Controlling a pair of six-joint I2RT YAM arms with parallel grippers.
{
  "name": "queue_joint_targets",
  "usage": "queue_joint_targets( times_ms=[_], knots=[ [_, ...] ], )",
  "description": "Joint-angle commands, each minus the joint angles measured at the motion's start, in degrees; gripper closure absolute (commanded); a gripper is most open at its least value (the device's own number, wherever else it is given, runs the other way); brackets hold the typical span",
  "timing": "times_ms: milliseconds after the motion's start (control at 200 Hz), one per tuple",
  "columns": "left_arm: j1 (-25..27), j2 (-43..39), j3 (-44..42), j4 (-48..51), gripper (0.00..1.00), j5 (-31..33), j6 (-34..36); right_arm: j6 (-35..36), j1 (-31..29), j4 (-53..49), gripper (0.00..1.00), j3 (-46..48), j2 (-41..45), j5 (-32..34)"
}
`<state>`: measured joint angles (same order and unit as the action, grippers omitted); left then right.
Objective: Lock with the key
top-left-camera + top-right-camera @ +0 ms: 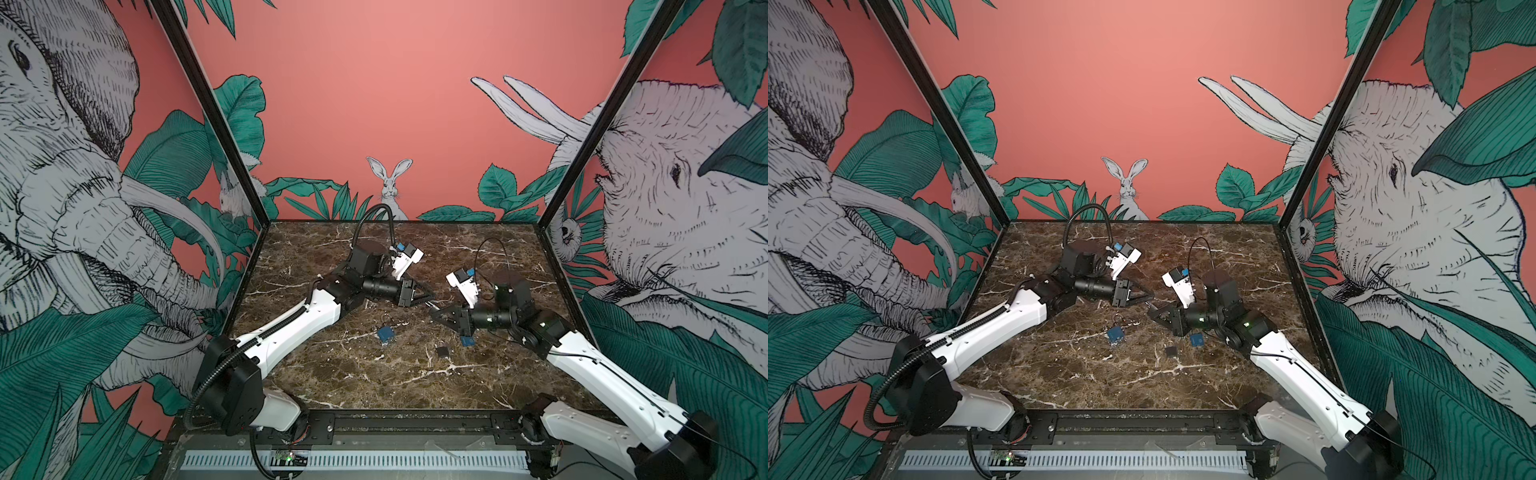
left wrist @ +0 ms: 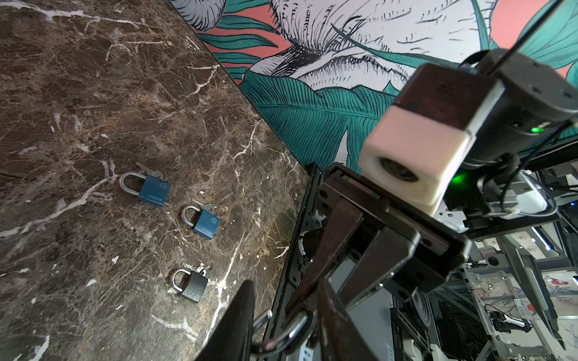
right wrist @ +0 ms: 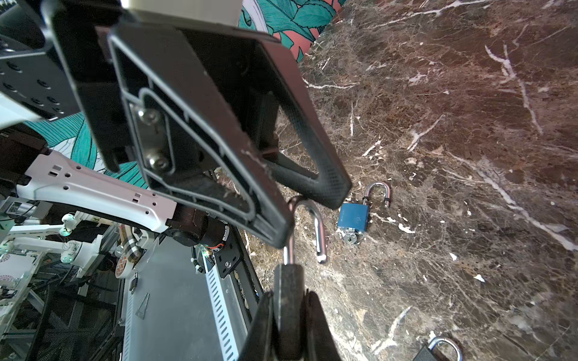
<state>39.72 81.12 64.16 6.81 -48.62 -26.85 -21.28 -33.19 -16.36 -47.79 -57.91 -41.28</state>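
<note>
Dark marble desk [image 1: 1059, 374], jungle-print walls, left claw [image 1: 1148, 297] and right claw [image 1: 1151, 311] almost tip to tip mid-desk, blue padlock [image 1: 1115, 334] lying nearby, second blue padlock [image 1: 1197, 340] under the right arm, dark padlock [image 1: 1171, 351] between them

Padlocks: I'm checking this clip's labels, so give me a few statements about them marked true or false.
1. Three padlocks lie on the table. True: a blue padlock, a second blue padlock and a grey padlock.
2. The right gripper holds a blue padlock. False: the held padlock has a dark body.
3. The held padlock's shackle is closed. False: its free end is out of the body.
4. The left gripper has its fingers on either side of that shackle's bend. True.
</note>
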Motion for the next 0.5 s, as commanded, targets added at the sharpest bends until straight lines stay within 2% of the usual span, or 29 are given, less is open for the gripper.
queue_joint_targets(
  times_ms=[0,495],
  knots=[
    [0.1,-1.2,1.2,1.3,0.64,-1.0,1.8,0.8,0.3,0.9,1.0,-2.0,-0.2,-1.5],
    [0.0,-2.8,-0.3,1.0,0.65,-1.7,2.1,-1.1,2.7,2.2,1.0,-2.1,-1.2,-7.3]
  ],
)
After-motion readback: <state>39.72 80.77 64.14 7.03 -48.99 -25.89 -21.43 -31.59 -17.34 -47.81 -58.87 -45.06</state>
